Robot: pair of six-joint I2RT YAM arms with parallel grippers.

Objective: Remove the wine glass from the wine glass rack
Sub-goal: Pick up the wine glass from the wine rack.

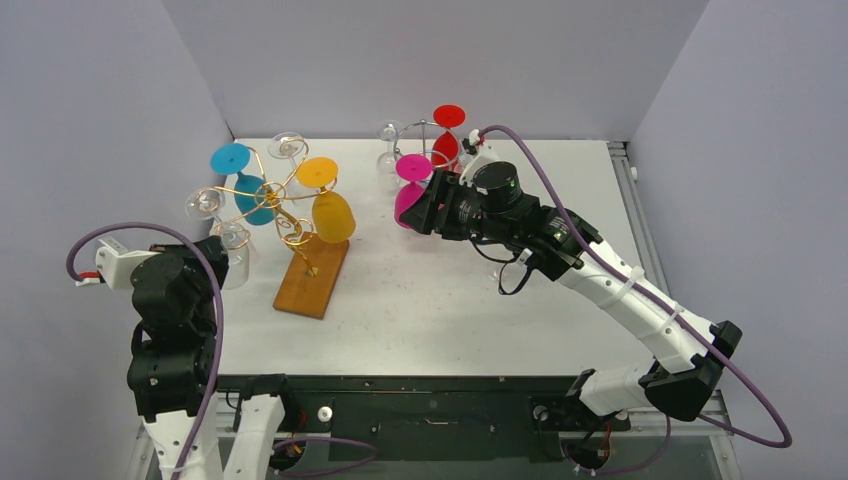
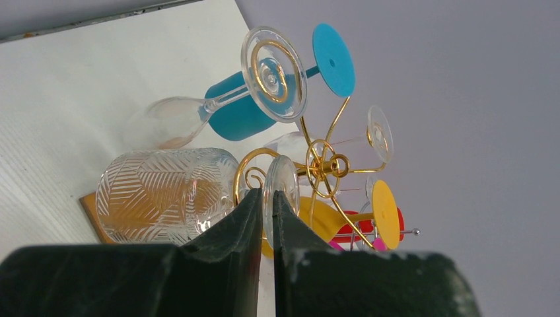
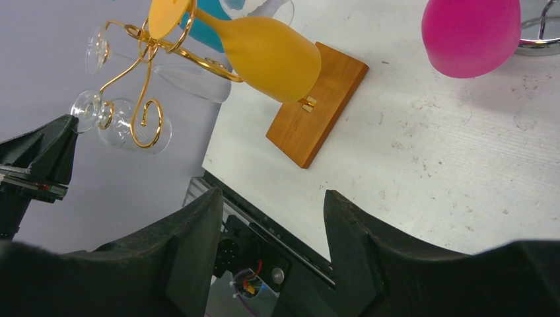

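A gold wire wine glass rack [image 1: 272,196] stands on a wooden base [image 1: 312,275] at the table's left. Blue [image 1: 250,190], yellow [image 1: 332,213] and clear glasses hang on it. My left gripper [image 2: 269,197] is shut on the round foot of a clear patterned wine glass [image 2: 165,197], which still hangs at the rack's near-left arm [image 1: 235,255]. Its bowl hangs below the fingers [image 2: 244,224]. My right gripper [image 3: 271,205] stands open and empty over the table, close beside a pink glass [image 3: 470,33].
A second, silver rack [image 1: 428,125] at the back centre carries a red glass [image 1: 447,135], a clear glass [image 1: 388,145] and the pink glass [image 1: 410,195]. Grey walls close in on the left, back and right. The right arm [image 1: 620,290] reaches diagonally across the table.
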